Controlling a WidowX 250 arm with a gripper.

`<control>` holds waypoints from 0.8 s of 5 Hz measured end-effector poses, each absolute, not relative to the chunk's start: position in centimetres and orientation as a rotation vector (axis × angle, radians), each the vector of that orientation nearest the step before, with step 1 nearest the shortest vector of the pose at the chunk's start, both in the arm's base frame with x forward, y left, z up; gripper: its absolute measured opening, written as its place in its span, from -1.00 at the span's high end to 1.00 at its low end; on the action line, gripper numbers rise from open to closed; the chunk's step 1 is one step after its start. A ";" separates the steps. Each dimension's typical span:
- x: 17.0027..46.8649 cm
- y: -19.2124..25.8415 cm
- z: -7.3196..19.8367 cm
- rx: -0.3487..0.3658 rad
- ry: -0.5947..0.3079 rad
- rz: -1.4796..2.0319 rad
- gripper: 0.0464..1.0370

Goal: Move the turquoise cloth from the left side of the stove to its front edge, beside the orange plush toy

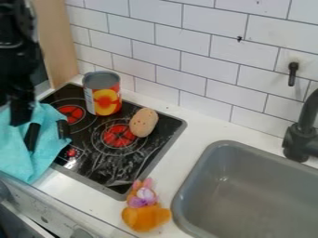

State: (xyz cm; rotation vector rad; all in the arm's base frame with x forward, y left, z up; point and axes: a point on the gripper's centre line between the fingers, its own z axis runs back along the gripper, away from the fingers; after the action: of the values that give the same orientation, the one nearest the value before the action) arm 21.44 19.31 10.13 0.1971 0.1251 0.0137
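The black gripper (48, 133) hangs at the left over a turquoise cloth (31, 160), two separate dark pieces lying apart on it with the cloth showing between and around them. Whether the gripper touches the cloth I cannot tell. The cloth lies across the left part of the black stove top (115, 169) and its front edge. To the right of the gripper, an open can (103, 95) with a red and yellow label stands upright at the back of the stove. A tan, potato-like object (144, 122) rests beside the right red burner mark.
An orange plush toy (146, 214) with a purple and pink top lies on the white counter (186, 146), between the stove and the grey sink (248, 186). A black faucet (301, 135) rises behind the sink. White brick-patterned tiles (186, 60) line the back.
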 end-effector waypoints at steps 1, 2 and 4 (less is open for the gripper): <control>21.5 21.9 8.7 0.157 0.153 0.042 -0.93; 21.7 22.6 7.6 0.156 0.187 0.038 -0.93; 20.3 22.1 5.0 0.147 0.264 0.011 -0.93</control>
State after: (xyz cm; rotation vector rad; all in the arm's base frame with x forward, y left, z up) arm 20.26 22.11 4.99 0.1473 0.2638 0.0111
